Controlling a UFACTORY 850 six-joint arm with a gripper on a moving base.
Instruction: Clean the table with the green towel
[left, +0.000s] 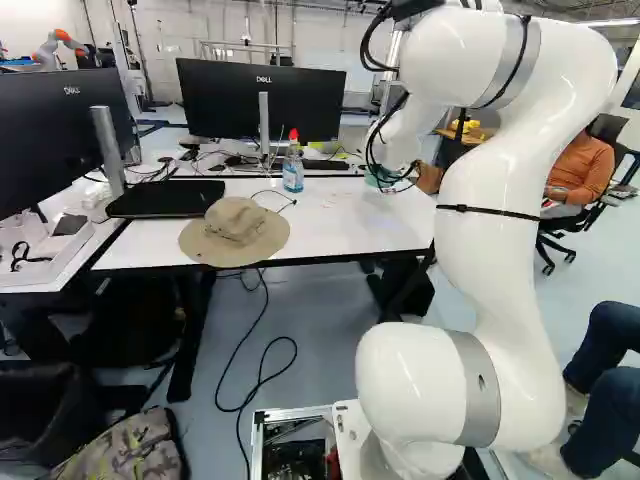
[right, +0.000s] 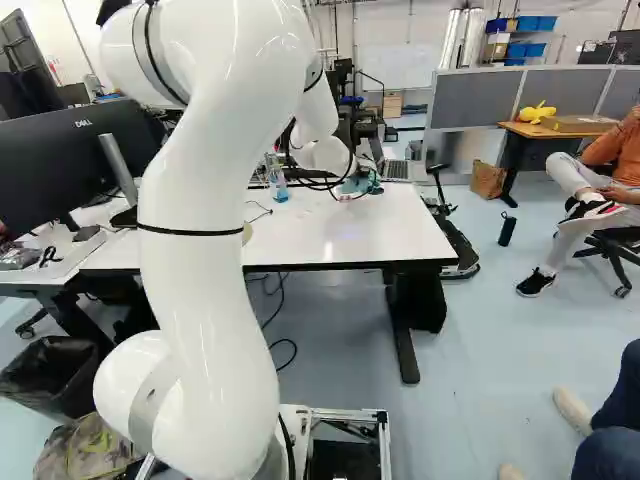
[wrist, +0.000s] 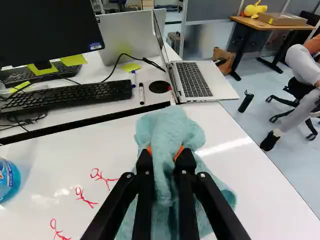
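- One black two-fingered gripper with orange pads is seen clamped on the soft blue-green towel; the cloth is pinched between both fingers, its middle bunched upward, its loose folds spread around and below them.
- The towel is placed at the far right part of the white smooth-topped table, near the corner; by its look, the lower folds are laid on the surface.
- Three small red drawn figures are left on the top, between the towel and the clear plastic bottle with blue liquid; the wiping is judged to be at its beginning, or only partly done.
- For a good stroke, the towel should be pressed flat with light, even force; the cloth must be under the fingertips, so that the table is not scratched by them.
- The red figures may be reached by a slow sideways sweep; overlapping passes are advised, and the bottle should be avoided, because it could be tipped.
- Care is also required beside the open silver laptop past the far edge; the wide-brimmed tan hat would have to be passed around, or its place would be left unwiped.
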